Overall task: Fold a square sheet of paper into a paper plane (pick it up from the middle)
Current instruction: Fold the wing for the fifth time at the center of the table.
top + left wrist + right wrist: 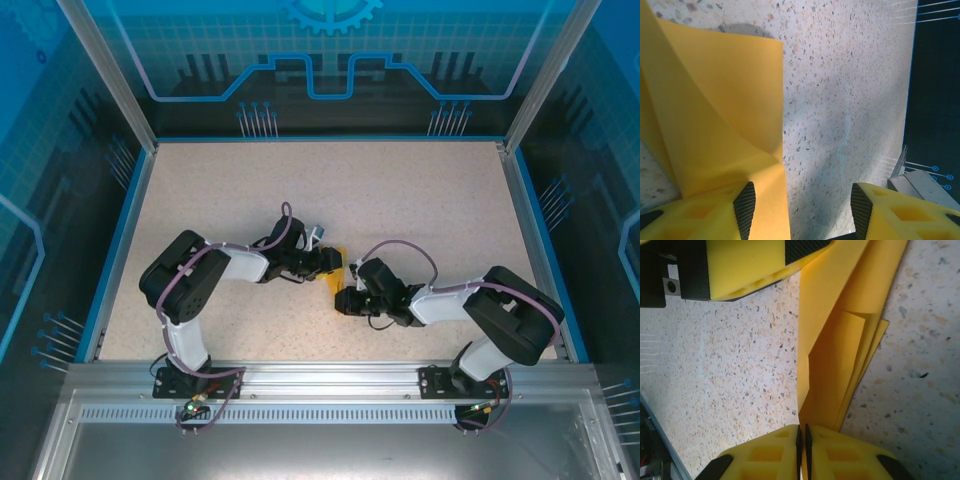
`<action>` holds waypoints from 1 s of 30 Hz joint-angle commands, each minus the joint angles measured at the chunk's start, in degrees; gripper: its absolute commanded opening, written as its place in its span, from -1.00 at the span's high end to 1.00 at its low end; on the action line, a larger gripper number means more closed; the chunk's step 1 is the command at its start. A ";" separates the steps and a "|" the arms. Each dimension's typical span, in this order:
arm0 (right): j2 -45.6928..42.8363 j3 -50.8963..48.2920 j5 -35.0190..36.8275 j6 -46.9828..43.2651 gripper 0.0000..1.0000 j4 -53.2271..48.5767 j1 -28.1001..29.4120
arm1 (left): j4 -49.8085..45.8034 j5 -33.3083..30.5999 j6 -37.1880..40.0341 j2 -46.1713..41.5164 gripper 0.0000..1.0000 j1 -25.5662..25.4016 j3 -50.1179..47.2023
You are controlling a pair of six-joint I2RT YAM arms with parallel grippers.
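The paper plane (337, 278) is orange-yellow paper folded into several long layers, standing on edge at the middle of the speckled table. In the right wrist view, my right gripper (802, 432) is shut on the near end of the plane (840, 355), and the layers fan away from the fingertips. From the top, the right gripper (346, 298) sits just in front of the paper. My left gripper (334, 262) meets it from the left. Its jaws (802, 200) stand open, and a flap of the plane (715, 100) lies against the left pad (745, 202). The rest of the gap is bare table.
The table (420, 200) is bordered by a blue rim (330, 139) and dark walls. A metal rail (330, 375) carries both arm bases at the near edge. The left gripper's finger (745, 265) shows close above the paper in the right wrist view.
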 commanded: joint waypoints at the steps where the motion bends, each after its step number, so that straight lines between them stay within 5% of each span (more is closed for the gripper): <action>1: 1.12 -0.79 -0.62 0.77 0.81 -1.34 0.17 | -4.86 -0.17 1.39 2.70 -0.13 -0.89 0.10; 10: 4.46 -3.34 0.02 4.36 0.92 0.40 -0.05 | -5.06 -0.25 1.32 2.70 -0.13 -0.89 0.10; 30: 2.00 -3.67 -1.08 4.56 0.76 -0.99 -0.37 | -5.50 -0.42 1.12 3.80 -0.13 -0.89 0.81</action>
